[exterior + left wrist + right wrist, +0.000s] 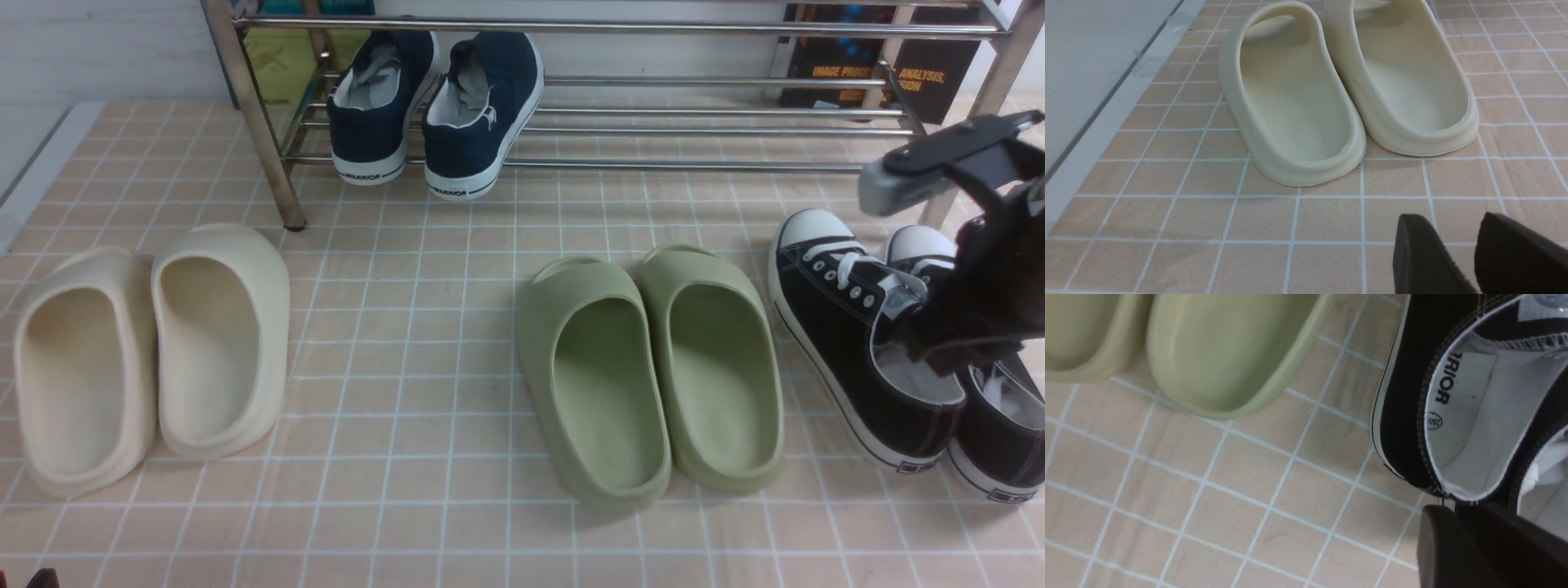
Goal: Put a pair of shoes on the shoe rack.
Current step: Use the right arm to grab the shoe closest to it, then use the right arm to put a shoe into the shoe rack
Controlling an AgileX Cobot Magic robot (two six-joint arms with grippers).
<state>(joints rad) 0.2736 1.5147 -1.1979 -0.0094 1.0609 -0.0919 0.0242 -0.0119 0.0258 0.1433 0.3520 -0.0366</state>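
Observation:
The pair of shoes, black canvas sneakers with white toe caps and laces, stands on the tiled floor at the right: one shoe [841, 343] angled, the other [1008, 445] beside it. My right gripper [931, 347] reaches down at their heel openings. In the right wrist view its fingertips [1437, 531] are still above the adjoining heel collars of the two shoes [1404, 416]; no gap shows between the dark fingers. The shoe rack [694, 131] spans the back. My left gripper [1449, 228] hovers open over bare tile, nothing between its fingers.
Navy sneakers [437, 106] rest on the rack's left end. Green slides [653, 367] lie just left of the black shoes, also in the right wrist view [1208, 351]. Cream slides [147, 351] lie far left, in front of the left gripper [1347, 94].

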